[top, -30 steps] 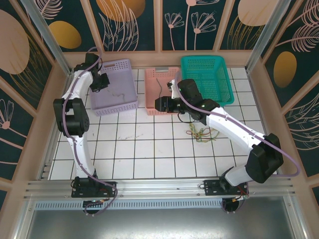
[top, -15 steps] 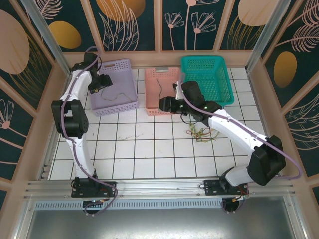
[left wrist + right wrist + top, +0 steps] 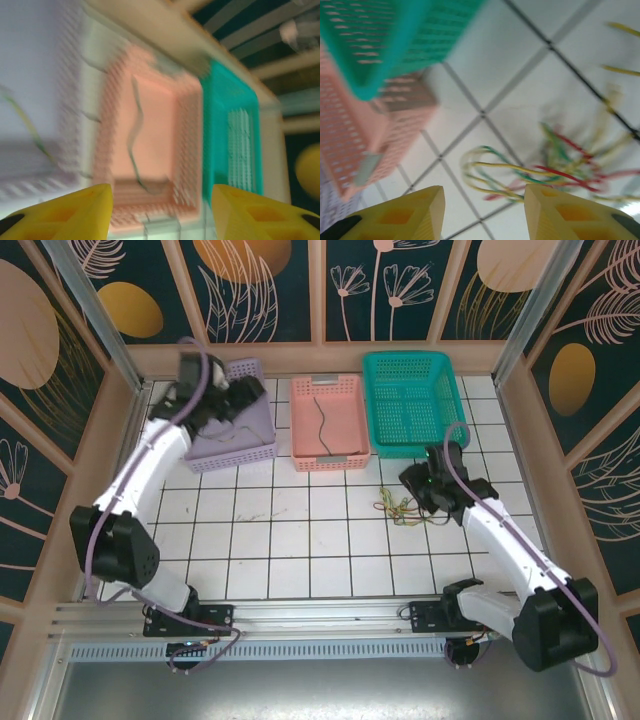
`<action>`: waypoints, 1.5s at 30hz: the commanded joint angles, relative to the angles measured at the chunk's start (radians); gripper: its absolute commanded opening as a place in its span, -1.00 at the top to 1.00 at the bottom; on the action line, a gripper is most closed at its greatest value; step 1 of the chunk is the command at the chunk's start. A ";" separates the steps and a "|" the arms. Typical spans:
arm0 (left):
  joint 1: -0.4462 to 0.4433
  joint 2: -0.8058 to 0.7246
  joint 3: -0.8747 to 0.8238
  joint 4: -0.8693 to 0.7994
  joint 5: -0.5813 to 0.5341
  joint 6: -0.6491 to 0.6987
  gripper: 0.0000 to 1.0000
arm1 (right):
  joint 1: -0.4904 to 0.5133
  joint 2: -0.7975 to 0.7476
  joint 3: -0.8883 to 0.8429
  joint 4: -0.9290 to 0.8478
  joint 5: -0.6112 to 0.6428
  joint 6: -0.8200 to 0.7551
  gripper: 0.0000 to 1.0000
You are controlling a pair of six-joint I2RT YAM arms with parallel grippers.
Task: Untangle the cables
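The white tiled table (image 3: 300,540) carries three plastic mesh baskets along its far edge: a lilac basket (image 3: 235,452), a pink basket (image 3: 345,405) and a teal basket (image 3: 410,405).

Both arms stand differently from a second ago. The right arm (image 3: 510,540), which then reached over the front of the pink basket, is now drawn back toward its own side. The left arm (image 3: 150,465), then bent close beside the lilac basket, now stretches over that basket's top with its wrist turned toward the pink one.

The left gripper (image 3: 160,194), shut a second ago, now stands partly open with nothing between its yellow fingers. The right gripper (image 3: 483,192) is also partly open and empty, moving well above the tile beside the remaining heap.

A thin dark cable (image 3: 322,425) lies alone in a loose wave along the floor of the pink basket. In the left wrist view, a thin yellow-green cable (image 3: 30,130) lies in the lilac basket. The remaining knot of yellow, green and red cables (image 3: 402,508) sits on the tiles in front of the teal basket, just beside the right gripper.

I judge that two wires are now freed and dropped into separate baskets, and that the right arm is lining up for another strand. The loops in the knot are thin and interlaced, so pulling one may drag the rest along.
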 commanded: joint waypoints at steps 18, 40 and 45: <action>-0.566 0.331 -0.149 0.403 0.119 -0.069 0.17 | -0.126 0.064 -0.158 0.085 -0.066 -0.222 0.20; -0.600 0.562 0.040 0.360 0.106 0.007 0.67 | -0.140 0.091 -0.158 0.109 -0.077 -0.239 0.34; -0.602 0.558 0.030 0.367 0.109 0.005 0.89 | -0.141 0.099 -0.156 0.116 -0.080 -0.242 0.36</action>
